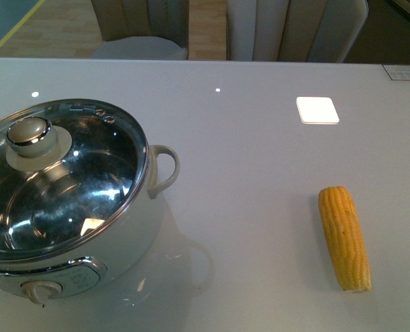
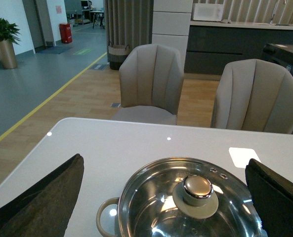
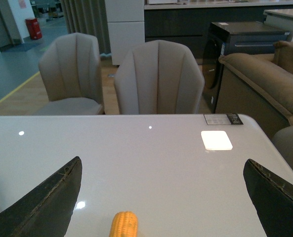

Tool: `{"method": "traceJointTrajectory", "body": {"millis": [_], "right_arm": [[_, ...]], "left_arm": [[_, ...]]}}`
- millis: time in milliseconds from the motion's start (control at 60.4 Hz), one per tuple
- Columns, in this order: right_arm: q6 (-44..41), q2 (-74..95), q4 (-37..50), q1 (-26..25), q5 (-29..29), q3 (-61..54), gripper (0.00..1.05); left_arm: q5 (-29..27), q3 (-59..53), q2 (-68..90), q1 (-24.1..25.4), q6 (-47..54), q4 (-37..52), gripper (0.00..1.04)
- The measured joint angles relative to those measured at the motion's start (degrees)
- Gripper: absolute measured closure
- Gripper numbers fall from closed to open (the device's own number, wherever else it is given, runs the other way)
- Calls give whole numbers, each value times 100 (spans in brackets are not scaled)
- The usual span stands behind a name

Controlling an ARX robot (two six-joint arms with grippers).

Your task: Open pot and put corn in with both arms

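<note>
Pot point(image 1: 132, 238) lidded, corn point(image 1: 344, 237) well apart across table point(image 1: 246, 200); left end effector point(image 2: 164, 160), right end effector point(image 3: 163, 162) gape empty.

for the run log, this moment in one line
glass lid on pot | corn cob on table | left gripper open | right gripper open

A flat white square point(image 1: 317, 110) lies on the glossy pale-grey worktop point(image 1: 246, 173). Beyond its far edge stand a beige ribbed fabric chair point(image 2: 152, 79) and its twin point(image 2: 257, 96), on wooden flooring point(image 2: 87, 94).
</note>
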Motion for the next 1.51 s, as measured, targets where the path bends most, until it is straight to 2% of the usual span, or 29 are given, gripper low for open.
{"method": "traceJointTrajectory", "body": {"millis": [646,695,729,828,1027,1374,1507], "right_arm": [[0,0,0,0,0,0,9],[0,0,0,0,0,0,9],[2,0,0,0,7,0,9],[0,0,0,0,0,0,9],[0,0,0,0,0,0,9],[0,0,0,0,0,0,9],[0,0,0,0,2,0,9]], "left_arm": [[0,0,0,0,0,0,7],[-352,199,223,-85,-262,-566,7],[-623,507,662,-155,-640,-1294,7],[-579,870,1480,-144,-1244,-2037,7],[-50,1261,3191,-153,-1169,-341,7],[61,1458,7307,-501,-551,3958,7],[258,1696,8686,-542,-424,4942,7]]}}
